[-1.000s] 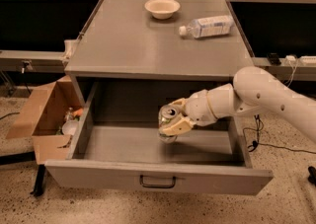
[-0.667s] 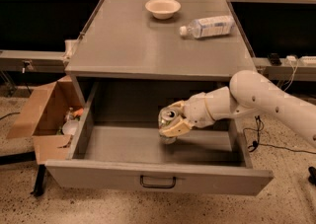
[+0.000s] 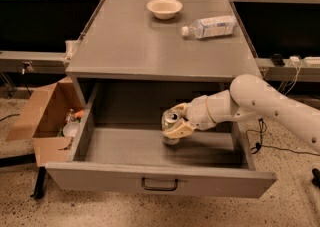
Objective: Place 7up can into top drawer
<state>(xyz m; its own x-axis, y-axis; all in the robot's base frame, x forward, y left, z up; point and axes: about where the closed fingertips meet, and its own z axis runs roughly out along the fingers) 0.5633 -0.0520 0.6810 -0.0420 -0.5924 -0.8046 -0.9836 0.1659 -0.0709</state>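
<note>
The top drawer (image 3: 125, 153) is pulled fully open under the grey table, its dark wire handle (image 3: 159, 185) centred on the front panel. My gripper (image 3: 175, 123) reaches in from the right and is opening around the 7up can (image 3: 170, 121), a silver can with its pull-tab top showing. The can stands upright inside the drawer, its base at or just above the drawer floor near the middle. My cream fingers (image 3: 179, 129) wrap the can's side and hide most of its label.
On the table top (image 3: 125, 46) stand a white bowl (image 3: 164, 7) at the back and a clear water bottle (image 3: 210, 26) lying on its side. A brown cardboard box (image 3: 42, 121) with litter sits on the floor left of the drawer. Cables lie at the right.
The gripper and can have sunk slightly lower into the drawer, and the gripper has begun to open; otherwise almost nothing has moved.
</note>
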